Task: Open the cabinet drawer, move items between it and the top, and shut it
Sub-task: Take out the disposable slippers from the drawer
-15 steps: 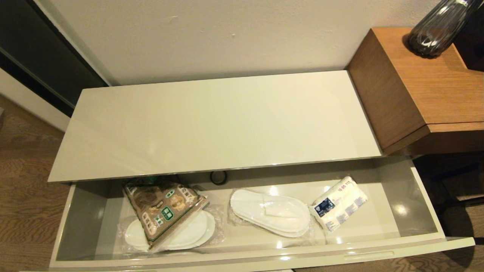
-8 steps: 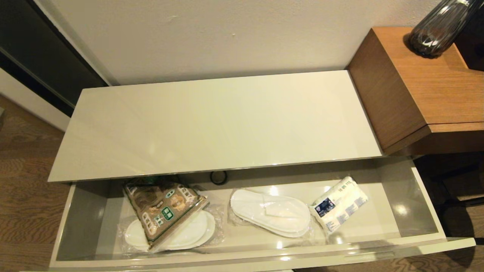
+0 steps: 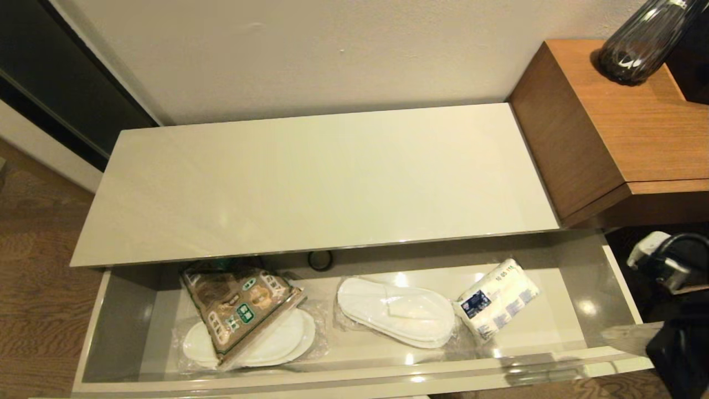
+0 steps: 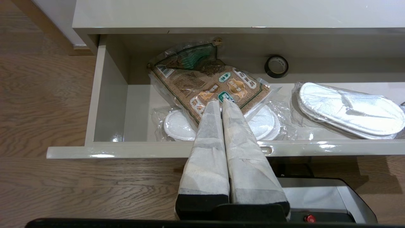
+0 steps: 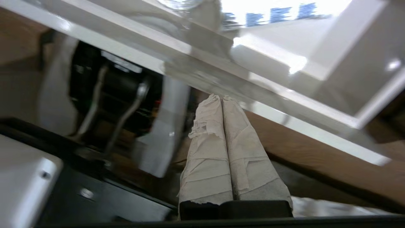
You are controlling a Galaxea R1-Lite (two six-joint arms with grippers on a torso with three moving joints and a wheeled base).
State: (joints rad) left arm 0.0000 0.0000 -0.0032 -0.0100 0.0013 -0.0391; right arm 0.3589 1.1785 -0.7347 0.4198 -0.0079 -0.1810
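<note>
The cabinet drawer (image 3: 332,379) stands pulled out under the bare cream top (image 3: 327,177). Inside lie the brown-and-green snack bag (image 3: 238,305) on one wrapped slipper pair (image 3: 277,343), a second slipper pair (image 3: 396,310), the tissue pack (image 3: 498,299) and the black tape roll (image 3: 320,259) at the back. My left gripper (image 4: 220,102) is shut and empty, hovering over the drawer front (image 4: 142,148) near the snack bag (image 4: 208,85). My right gripper (image 5: 220,97) is shut and empty, just outside the drawer's front edge (image 5: 284,91); its arm (image 3: 673,263) shows beside the drawer's right end.
A taller brown wooden side table (image 3: 609,127) with a dark glass vase (image 3: 637,50) stands right of the cabinet. Wood floor (image 3: 39,266) lies to the left. The robot's base (image 4: 319,196) is close in front of the drawer.
My right arm has come into the head view beside the drawer's right front corner. The items in the drawer have not moved.
</note>
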